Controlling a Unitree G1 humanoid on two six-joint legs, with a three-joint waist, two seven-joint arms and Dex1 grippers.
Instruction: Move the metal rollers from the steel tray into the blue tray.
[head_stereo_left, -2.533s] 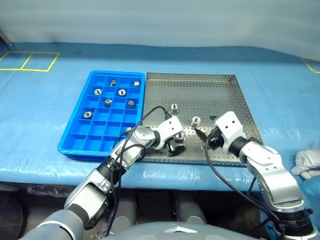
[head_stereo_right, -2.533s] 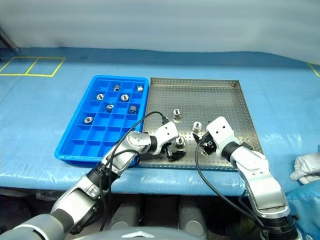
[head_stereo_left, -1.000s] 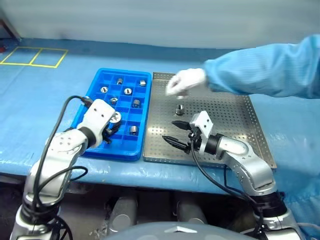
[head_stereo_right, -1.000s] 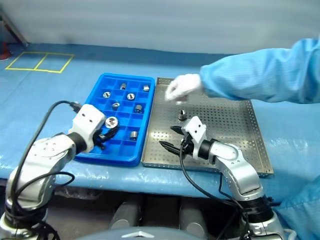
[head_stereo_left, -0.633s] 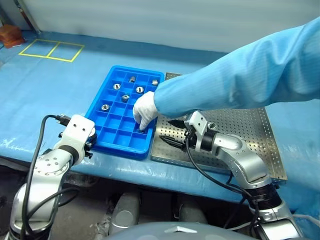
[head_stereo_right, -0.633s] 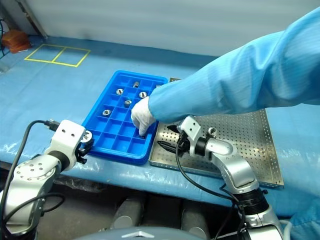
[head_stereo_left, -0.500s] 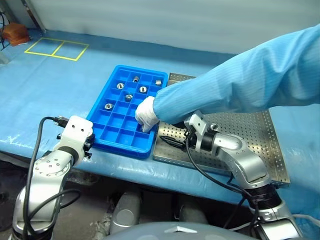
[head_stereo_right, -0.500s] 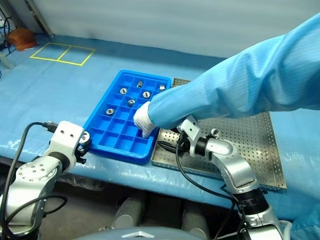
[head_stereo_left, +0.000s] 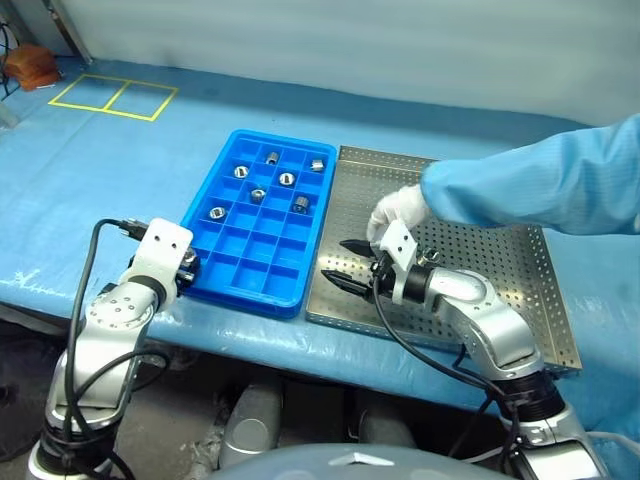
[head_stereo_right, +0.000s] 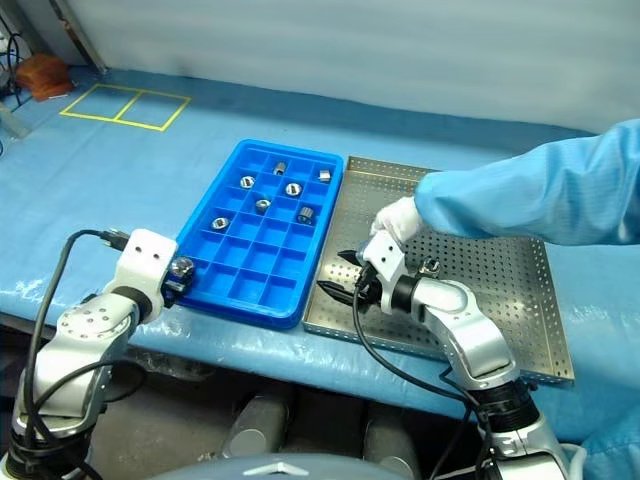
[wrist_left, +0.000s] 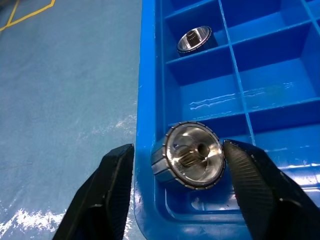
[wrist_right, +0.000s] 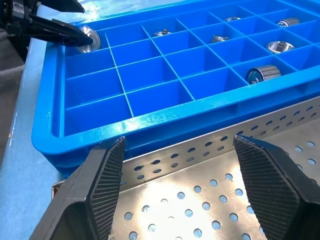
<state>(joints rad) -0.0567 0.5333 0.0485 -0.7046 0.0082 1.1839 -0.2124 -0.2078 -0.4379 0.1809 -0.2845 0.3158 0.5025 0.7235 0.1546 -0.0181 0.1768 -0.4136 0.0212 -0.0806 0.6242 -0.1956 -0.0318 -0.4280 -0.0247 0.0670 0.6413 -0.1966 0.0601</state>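
Left wrist view: a metal roller (wrist_left: 192, 155) sits between my left gripper's (wrist_left: 176, 172) two black fingers, tilted against the outer wall of the blue tray (wrist_left: 150, 95) at a near corner compartment; my fingers stand apart on either side of it, and I cannot tell whether either still touches it. Two compartments further along lies another roller (wrist_left: 194, 39). From the head camera, the rest of the metal rollers (head_stereo_left: 258, 195) lie scattered in the far compartments of the blue tray, one to a cell, six in all. Beside it, touching edge to edge, is the steel tray (head_stereo_left: 485, 245), with one roller (head_stereo_right: 431, 267) on its perforated floor close behind my right wrist. My right gripper (head_stereo_left: 340, 264) hovers over the steel tray's near left part, fingers spread wide and empty, pointing toward the blue tray. A person's white-gloved hand (head_stereo_left: 397, 209) in a light blue sleeve (head_stereo_left: 540, 190) reaches over the steel tray, just behind my right gripper.
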